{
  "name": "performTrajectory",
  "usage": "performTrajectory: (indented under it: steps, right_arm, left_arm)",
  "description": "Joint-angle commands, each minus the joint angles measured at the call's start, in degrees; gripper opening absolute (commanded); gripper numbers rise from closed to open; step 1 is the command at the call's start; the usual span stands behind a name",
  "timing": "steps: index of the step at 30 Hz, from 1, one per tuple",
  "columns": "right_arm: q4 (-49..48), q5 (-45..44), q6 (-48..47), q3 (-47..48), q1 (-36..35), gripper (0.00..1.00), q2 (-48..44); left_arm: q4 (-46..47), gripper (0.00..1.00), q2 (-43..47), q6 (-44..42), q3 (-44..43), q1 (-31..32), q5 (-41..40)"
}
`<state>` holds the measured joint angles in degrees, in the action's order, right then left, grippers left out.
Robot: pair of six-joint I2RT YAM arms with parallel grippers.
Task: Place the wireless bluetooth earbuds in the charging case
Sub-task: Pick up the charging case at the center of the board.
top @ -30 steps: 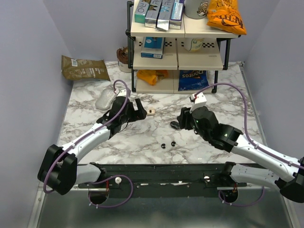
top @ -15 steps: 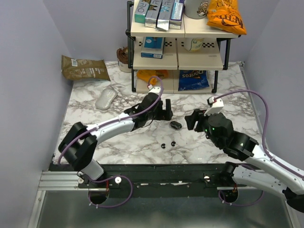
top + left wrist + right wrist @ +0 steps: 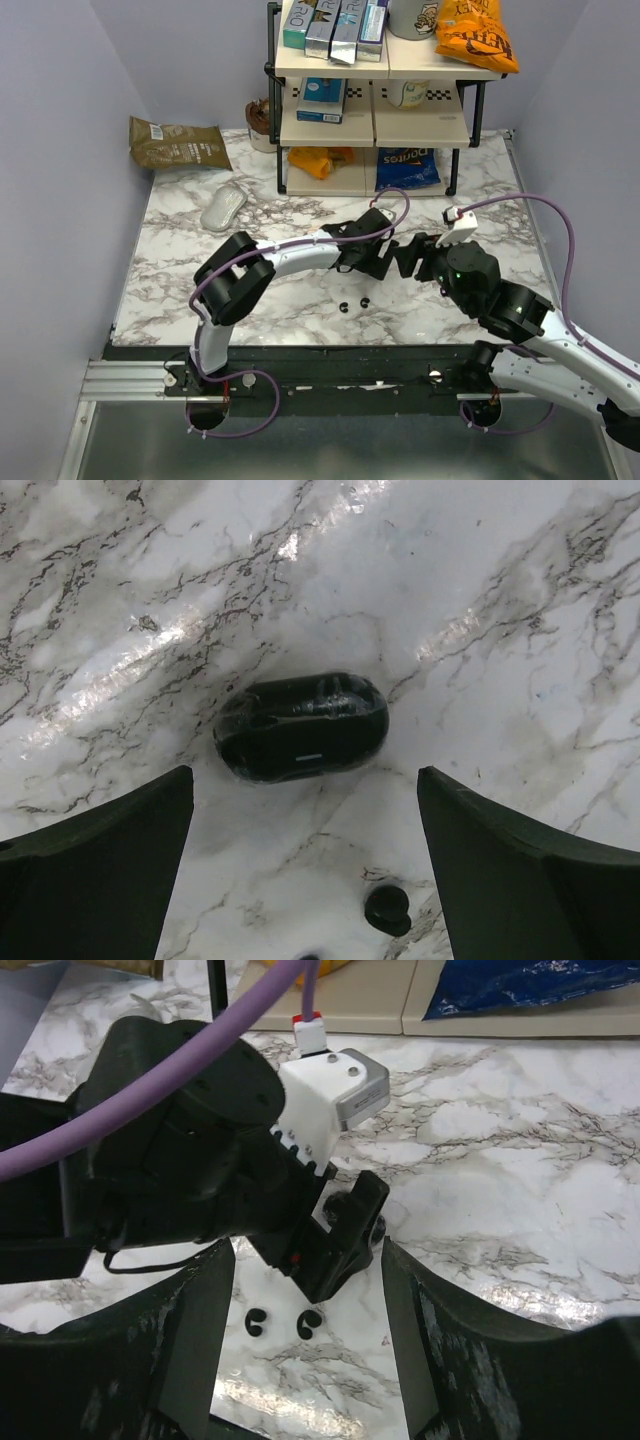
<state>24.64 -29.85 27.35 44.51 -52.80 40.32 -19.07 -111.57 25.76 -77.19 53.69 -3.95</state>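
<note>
The charging case [image 3: 300, 727], a closed glossy black oval pod, lies on the marble straight below my left gripper [image 3: 305, 880], which stands open wide above it with a finger on each side. Two tiny black earbuds [image 3: 344, 306] [image 3: 364, 301] lie side by side nearer the front edge. One earbud [image 3: 387, 910] shows between the left fingers. In the top view my left gripper [image 3: 375, 262] hides the case. My right gripper [image 3: 408, 258] is open just to its right, facing it. In the right wrist view both earbuds [image 3: 257, 1324] [image 3: 309, 1324] lie between my right gripper's [image 3: 310, 1360] fingers.
A shelf rack [image 3: 375, 100] with snack bags and boxes stands at the back. A white mouse [image 3: 222, 208] and a brown bag [image 3: 178, 143] lie at the back left. The left arm stretches across the middle of the table.
The left arm has swung right across the table and now hovers over the case. The right gripper has backed off to the right, leaving the case on the marble, and opened wider.
</note>
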Motion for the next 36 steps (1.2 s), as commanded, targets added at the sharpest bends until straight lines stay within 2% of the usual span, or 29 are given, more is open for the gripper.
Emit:
performTrajectory:
  steps: [1,8,19,27,36]
  right_arm:
    - [1.7,1.2,-0.6,0.8,0.1,0.69,-0.4]
    - [1.7,1.0,-0.9,0.8,0.1,0.69,0.0]
    - [1.7,0.6,-0.9,0.1,0.1,0.69,-0.9]
    - [1.6,1.1,-0.4,0.0,0.1,0.69,-1.0]
    - [1.8,1.5,-0.2,-1.0,0.1,0.69,-2.6]
  left_arm:
    - [-4.0,0.99,-2.8,-1.9,-3.1,-0.3,-3.4]
    - [-6.7,0.99,-6.5,-1.0,-6.6,-0.3,-5.8]
    - [-8.3,0.99,-7.5,3.4,-8.7,0.8,-8.6]
    - [-11.5,0.99,-7.3,11.9,-11.2,3.2,-12.7]
    - [-21.8,0.99,-14.4,22.1,-20.7,3.7,-16.9]
